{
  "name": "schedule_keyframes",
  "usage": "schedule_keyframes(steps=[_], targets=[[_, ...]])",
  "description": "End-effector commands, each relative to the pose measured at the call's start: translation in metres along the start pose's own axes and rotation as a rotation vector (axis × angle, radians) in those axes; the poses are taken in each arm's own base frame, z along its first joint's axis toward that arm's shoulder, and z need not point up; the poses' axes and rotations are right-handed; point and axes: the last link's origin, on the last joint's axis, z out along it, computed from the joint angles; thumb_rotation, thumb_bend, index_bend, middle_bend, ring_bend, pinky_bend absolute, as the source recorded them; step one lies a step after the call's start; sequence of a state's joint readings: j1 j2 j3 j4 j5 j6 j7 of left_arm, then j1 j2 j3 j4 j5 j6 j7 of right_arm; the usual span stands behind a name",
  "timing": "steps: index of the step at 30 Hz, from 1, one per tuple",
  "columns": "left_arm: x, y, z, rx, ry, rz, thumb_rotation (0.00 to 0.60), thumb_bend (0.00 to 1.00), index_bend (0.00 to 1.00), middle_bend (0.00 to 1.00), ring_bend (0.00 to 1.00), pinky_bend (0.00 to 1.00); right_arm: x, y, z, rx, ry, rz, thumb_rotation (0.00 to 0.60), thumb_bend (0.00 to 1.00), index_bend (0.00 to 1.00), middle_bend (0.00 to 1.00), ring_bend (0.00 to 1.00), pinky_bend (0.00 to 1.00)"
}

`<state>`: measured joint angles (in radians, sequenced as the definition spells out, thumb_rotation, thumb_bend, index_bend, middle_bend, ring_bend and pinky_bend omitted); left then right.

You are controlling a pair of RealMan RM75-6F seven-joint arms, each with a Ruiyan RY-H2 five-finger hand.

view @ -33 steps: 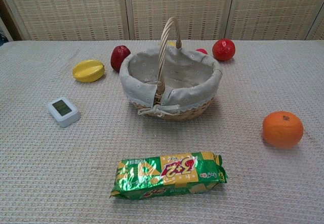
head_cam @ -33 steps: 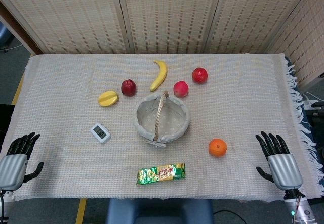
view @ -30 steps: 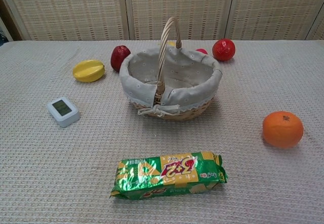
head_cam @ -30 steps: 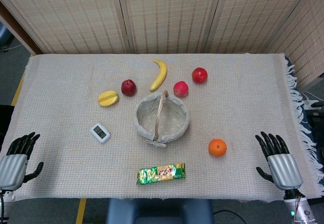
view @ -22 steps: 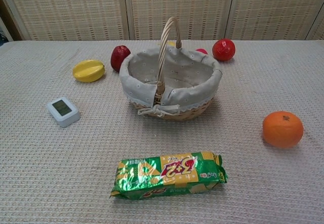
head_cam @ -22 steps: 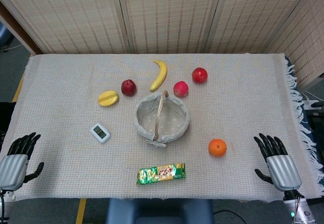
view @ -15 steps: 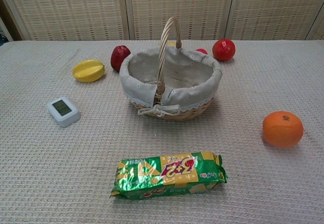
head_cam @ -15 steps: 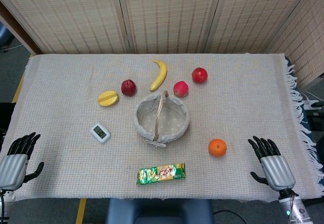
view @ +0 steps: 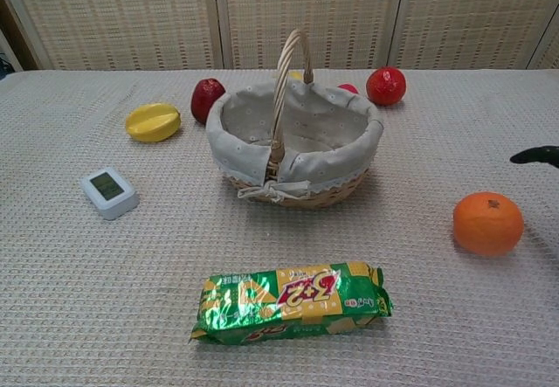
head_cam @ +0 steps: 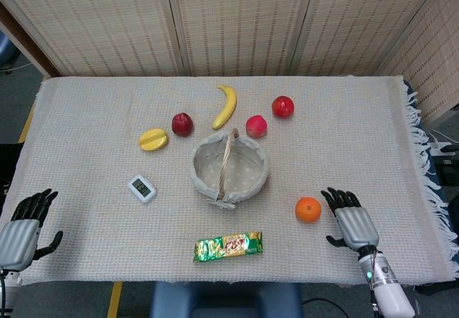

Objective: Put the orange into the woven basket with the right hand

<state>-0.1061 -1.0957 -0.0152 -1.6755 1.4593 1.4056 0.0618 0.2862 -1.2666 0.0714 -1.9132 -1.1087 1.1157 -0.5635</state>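
The orange [head_cam: 308,209] lies on the cloth to the right of the woven basket [head_cam: 229,165], which has a pale lining and an upright handle. In the chest view the orange [view: 487,223] sits at the right and the basket [view: 297,147] in the middle. My right hand [head_cam: 349,220] hovers just right of the orange, fingers spread, holding nothing; only a dark fingertip [view: 533,155] enters the chest view at the right edge. My left hand [head_cam: 21,228] hovers over the table's near left corner, fingers apart and empty.
Behind the basket lie a banana [head_cam: 226,106], two red apples [head_cam: 182,124] [head_cam: 282,106], a pink fruit [head_cam: 256,125] and a yellow fruit [head_cam: 153,139]. A small white timer [head_cam: 142,188] sits left of the basket, a green snack packet [head_cam: 228,246] in front.
My right hand has moved left from the table's right edge to just beside the orange. The left hand and all objects stayed put.
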Motion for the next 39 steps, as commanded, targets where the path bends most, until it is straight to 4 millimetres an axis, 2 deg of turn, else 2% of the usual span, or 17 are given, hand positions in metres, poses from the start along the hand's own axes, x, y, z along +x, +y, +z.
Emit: schedule_keyframes(steps=[1, 9, 16, 19, 22, 24, 27, 29, 32, 35, 39], targets=[[0.000, 0.000, 0.000, 0.001, 0.000, -0.003, 0.600, 0.37, 0.00, 0.00, 0.00, 0.07, -0.007, -0.027, 0.015, 0.037, -0.029, 0.006, 0.600, 0.10, 0.00, 0.00, 0.00, 0.05], [0.001, -0.001, 0.001, 0.008, -0.008, -0.016, 0.600, 0.37, 0.00, 0.00, 0.00, 0.07, -0.020, -0.046, 0.037, 0.010, -0.040, -0.018, 0.600, 0.10, 0.00, 0.00, 0.00, 0.05], [0.001, -0.001, 0.001, 0.011, -0.014, -0.025, 0.600, 0.37, 0.00, 0.00, 0.00, 0.07, -0.029, -0.045, 0.046, -0.024, -0.033, -0.076, 0.600, 0.10, 0.00, 0.00, 0.00, 0.06], [0.001, -0.001, 0.001, 0.012, -0.016, -0.029, 0.600, 0.37, 0.00, 0.00, 0.00, 0.07, -0.034, -0.044, 0.053, -0.036, -0.033, -0.076, 0.600, 0.10, 0.00, 0.00, 0.00, 0.08], [0.000, -0.001, 0.001, 0.013, -0.019, -0.030, 0.600, 0.37, 0.00, 0.00, 0.00, 0.07, -0.039, -0.048, 0.060, -0.036, -0.027, -0.057, 0.600, 0.13, 0.00, 0.01, 0.01, 0.15], [0.001, -0.001, 0.001, 0.015, -0.018, -0.030, 0.600, 0.37, 0.00, 0.00, 0.00, 0.07, -0.040, -0.053, 0.066, -0.032, 0.000, -0.044, 0.600, 0.17, 0.02, 0.09, 0.08, 0.26], [0.001, -0.002, 0.001, 0.019, -0.020, -0.032, 0.600, 0.37, 0.00, 0.00, 0.00, 0.07, -0.042, -0.058, 0.068, -0.028, 0.028, -0.033, 0.600, 0.23, 0.04, 0.38, 0.40, 0.56], [0.001, -0.002, 0.001, 0.021, -0.021, -0.034, 0.600, 0.37, 0.00, 0.00, 0.00, 0.07, -0.041, -0.058, 0.068, -0.027, 0.045, -0.026, 0.600, 0.25, 0.06, 0.50, 0.55, 0.66], [0.001, -0.002, 0.001, 0.019, -0.022, -0.036, 0.600, 0.37, 0.00, 0.00, 0.00, 0.07, -0.034, -0.058, 0.066, -0.021, 0.087, 0.006, 0.600, 0.27, 0.09, 0.56, 0.61, 0.70], [0.001, -0.002, 0.001, 0.018, -0.023, -0.037, 0.600, 0.37, 0.00, 0.00, 0.00, 0.07, -0.021, -0.059, 0.064, -0.005, 0.135, 0.059, 0.600, 0.27, 0.11, 0.58, 0.61, 0.70], [0.000, -0.001, 0.001, 0.016, -0.024, -0.040, 0.600, 0.37, 0.00, 0.00, 0.00, 0.07, 0.006, -0.068, 0.062, 0.040, 0.214, 0.124, 0.600, 0.27, 0.14, 0.59, 0.61, 0.70]])
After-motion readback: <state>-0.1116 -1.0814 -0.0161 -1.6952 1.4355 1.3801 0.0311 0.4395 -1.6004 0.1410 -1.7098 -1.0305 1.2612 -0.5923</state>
